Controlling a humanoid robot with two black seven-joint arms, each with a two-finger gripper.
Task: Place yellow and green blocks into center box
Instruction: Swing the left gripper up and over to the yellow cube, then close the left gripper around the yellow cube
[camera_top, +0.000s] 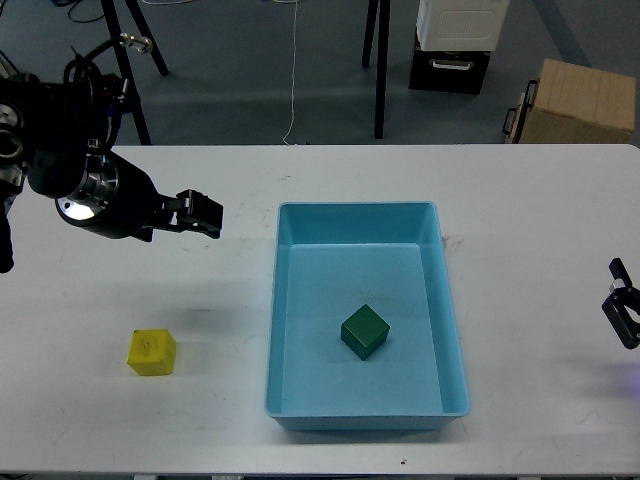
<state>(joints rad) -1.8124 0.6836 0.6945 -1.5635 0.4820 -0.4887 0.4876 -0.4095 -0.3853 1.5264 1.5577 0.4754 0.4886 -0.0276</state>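
Note:
The yellow block (152, 352) lies on the white table (150, 270) at the front left. The green block (365, 331) lies inside the light blue box (277, 330) at the table's center. My left gripper (203, 213) hovers over the table left of the box, above and to the right of the yellow block; its two fingers stand apart and hold nothing. My right gripper (622, 300) is at the right edge of the view, far from both blocks, its two fingers apart and empty.
Beyond the table's far edge are black stand legs (379, 70), a black and white case (455, 45) and a wooden cabinet (575, 100). A white cable (294, 70) hangs down to the floor.

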